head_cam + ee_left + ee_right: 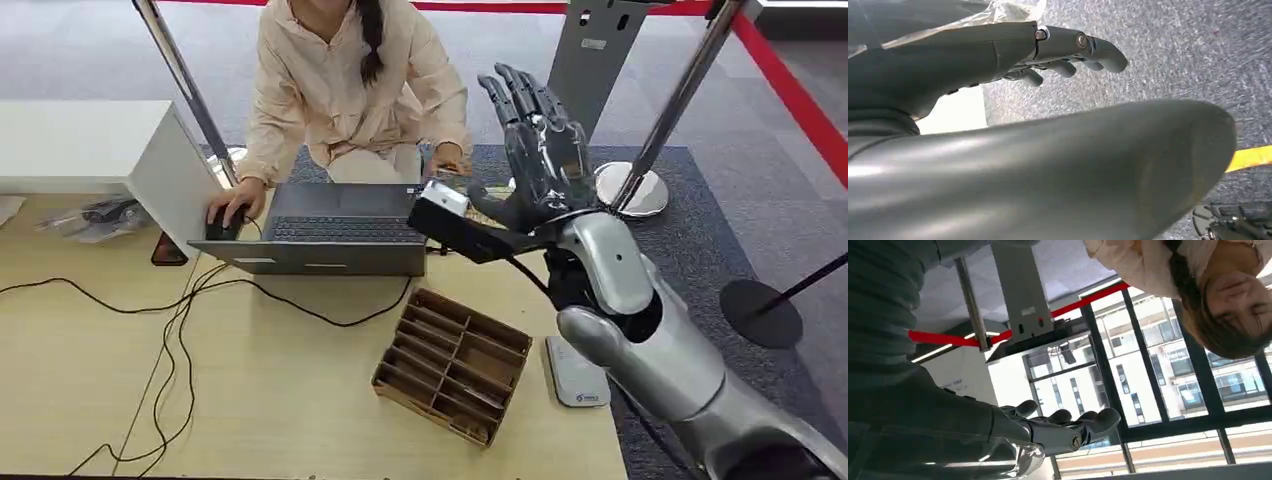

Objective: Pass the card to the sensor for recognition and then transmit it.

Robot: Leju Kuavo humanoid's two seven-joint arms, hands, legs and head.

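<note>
1. A white box (95,150) is standing at the far left of the wooden worktop (300,400), with black cables (170,330) trailing across the surface in front of it.
2. A person (355,90) in a cream jacket is sitting behind an open grey laptop (335,230), one hand (232,205) resting on a mouse beside it.
3. A brown divided tray (452,365) is lying on the worktop in front of the laptop, toward the right.
4. A white flat sensor pad (575,375) is lying just beside the tray, at the worktop's right edge.
5. The right hand (535,150) is being held up above the worktop's far right corner, fingers stretched straight and apart, gripping nothing; in the right wrist view the right hand is likewise empty.
6. The left hand (1068,55) is hanging over grey carpet in the left wrist view, fingers loosely extended and empty.
7. I cannot tell where the card is.
</note>
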